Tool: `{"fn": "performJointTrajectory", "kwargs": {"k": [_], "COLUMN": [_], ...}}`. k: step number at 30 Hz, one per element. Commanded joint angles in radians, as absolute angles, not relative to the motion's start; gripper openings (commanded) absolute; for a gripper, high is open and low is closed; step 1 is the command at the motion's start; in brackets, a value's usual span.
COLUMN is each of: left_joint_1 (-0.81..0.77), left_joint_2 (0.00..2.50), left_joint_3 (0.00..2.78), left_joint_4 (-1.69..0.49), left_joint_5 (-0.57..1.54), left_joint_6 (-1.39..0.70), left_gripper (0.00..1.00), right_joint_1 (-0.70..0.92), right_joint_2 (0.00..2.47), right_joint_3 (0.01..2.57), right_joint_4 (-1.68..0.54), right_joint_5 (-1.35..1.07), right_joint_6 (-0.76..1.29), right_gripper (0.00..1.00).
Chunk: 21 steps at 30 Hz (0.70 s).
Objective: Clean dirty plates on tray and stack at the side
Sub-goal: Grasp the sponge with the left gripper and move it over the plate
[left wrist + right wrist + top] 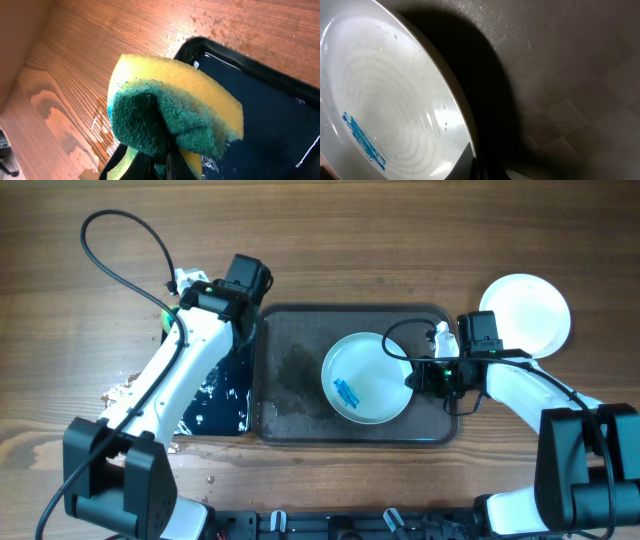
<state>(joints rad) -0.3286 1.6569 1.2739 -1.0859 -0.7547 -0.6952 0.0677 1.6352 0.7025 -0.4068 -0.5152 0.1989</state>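
Wipe step. R gripper (418, 377) pinches plate (367, 377) rim at 3 o'clock; plate sits on tray (290, 370), centre-right. L gripper (167, 162) clamps sponge (170, 100) over black tray (260, 100) at 9 o'clock. Next: sponge onto smear (347, 393).

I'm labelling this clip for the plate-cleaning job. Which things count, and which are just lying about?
Job: smeared plate, grey tray, sponge, wet black tray, side plate.
Lying about: white scraps, cable loop.
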Motion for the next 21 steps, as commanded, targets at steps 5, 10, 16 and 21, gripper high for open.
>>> {"fn": "performJointTrajectory", "kwargs": {"k": [5, 10, 16, 21], "left_joint_1": [-0.336, -0.332, -0.317, -0.317], "left_joint_2": [1.651, 1.651, 1.651, 1.651], "left_joint_3": [1.286, 1.286, 1.286, 1.286], "left_joint_4": [-1.084, -1.085, -1.085, -1.066], "left_joint_5": [-0.533, -0.124, 0.019, 0.109], "left_joint_6": [-0.698, -0.604, -0.570, -0.552], "left_gripper": [0.04, 0.04, 0.04, 0.04], "right_joint_1": [0.084, 0.276, 0.400, 0.400], "right_joint_2": [1.613, 1.522, 1.571, 1.595], "right_joint_3": [0.744, 0.872, 0.879, 0.879], "right_joint_4": [-0.426, -0.564, -0.639, -0.657], "right_joint_5": [-0.448, -0.229, -0.049, 0.000], "right_joint_6": [0.154, 0.097, 0.277, 0.439], "right_gripper": [0.04, 0.04, 0.04, 0.04]}}
